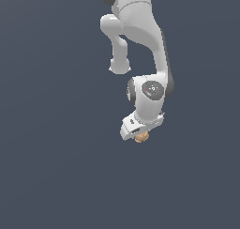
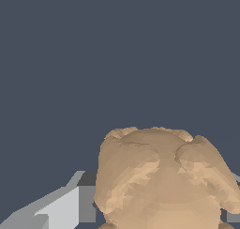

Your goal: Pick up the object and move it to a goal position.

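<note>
White Panda gripper [image 1: 139, 135] points down; jaws closed around small tan-orange bumpy object [image 1: 141, 137], which fills much of the lower wrist view [image 2: 161, 179], apparently pinched for carrying. Goal not visible.

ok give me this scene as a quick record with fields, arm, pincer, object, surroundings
arm: white jointed robot arm, reaching down from the top of the exterior view
pincer: white pincer, at the arm's lower end, fingers mostly hidden
object: small tan-orange bumpy lobed object, directly at the pincer's tip; fills the near part of the wrist view
finger: grey finger beside the object
contact: object sits between the fingers; firm grip cannot be confirmed
surroundings: plain dark blue-grey background
goal marker: none visible
</note>
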You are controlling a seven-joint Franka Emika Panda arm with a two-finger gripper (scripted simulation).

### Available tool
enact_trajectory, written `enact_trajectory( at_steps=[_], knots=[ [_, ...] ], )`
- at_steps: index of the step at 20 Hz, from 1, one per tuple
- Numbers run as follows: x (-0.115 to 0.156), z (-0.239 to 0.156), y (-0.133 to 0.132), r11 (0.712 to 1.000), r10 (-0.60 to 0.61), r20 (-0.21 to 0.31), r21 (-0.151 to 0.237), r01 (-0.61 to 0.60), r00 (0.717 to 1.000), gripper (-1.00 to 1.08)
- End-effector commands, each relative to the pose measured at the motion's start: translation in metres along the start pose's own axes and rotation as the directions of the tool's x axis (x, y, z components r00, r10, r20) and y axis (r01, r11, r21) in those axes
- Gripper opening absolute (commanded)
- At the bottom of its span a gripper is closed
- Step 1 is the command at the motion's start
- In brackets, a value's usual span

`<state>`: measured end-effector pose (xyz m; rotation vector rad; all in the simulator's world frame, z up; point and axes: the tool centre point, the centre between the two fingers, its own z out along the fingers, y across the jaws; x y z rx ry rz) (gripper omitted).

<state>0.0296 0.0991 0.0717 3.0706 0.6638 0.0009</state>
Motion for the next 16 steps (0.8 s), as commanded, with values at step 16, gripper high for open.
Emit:
enact_trajectory(
  at_steps=[16],
  knots=[
    [0.055,-0.013,-0.052,1.000,0.001,0.001,0.000,-0.001,1.000,-1.00]
  ],
)
